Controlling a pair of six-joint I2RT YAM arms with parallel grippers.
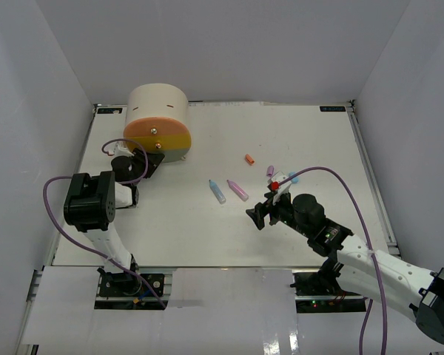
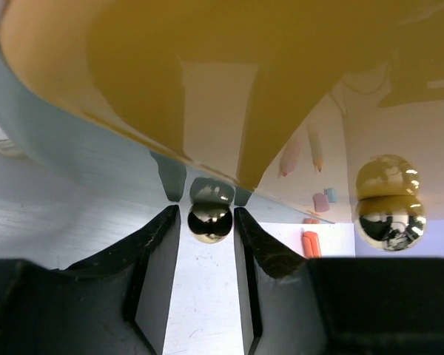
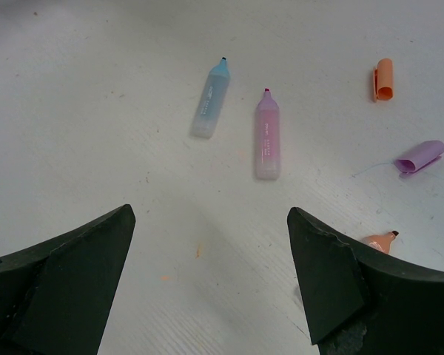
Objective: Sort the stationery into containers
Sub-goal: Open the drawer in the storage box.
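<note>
**A:** What's over on the left?

**B:** The beige cabinet point(image 1: 157, 102) stands near the far left corner of the worktop point(image 1: 170, 225), with its orange drawer point(image 1: 149, 127) above the yellow drawer point(image 1: 174, 146). The left fingers point(image 2: 159, 251) are right up against its front, low down.

**A:** Have they got hold of anything?

**B:** They're narrowed around a small shiny knob point(image 2: 209, 222), one finger on each side. A sliver of light shows beside the knob, so they aren't clamped on it. I can't tell which drawer that knob belongs to. A second knob point(image 2: 388, 220) sits off to one side.

**A:** And the stationery?

**B:** It's around the middle of the worktop. A blue highlighter point(image 3: 211, 100) and a pink highlighter point(image 3: 267, 137) lie near each other, not touching, with their tips bare. Further right and nearer the far edge, an orange cap point(image 3: 384, 79) and a purple cap point(image 3: 420, 157) lie loose. A peach marker point(image 3: 379, 240) pokes out from behind one finger in the right wrist view.

**A:** The right fingers?

**B:** The right fingers point(image 3: 74, 259) are spread wide with nothing between them. They hover over bare worktop on the near side of the two highlighters.
</note>
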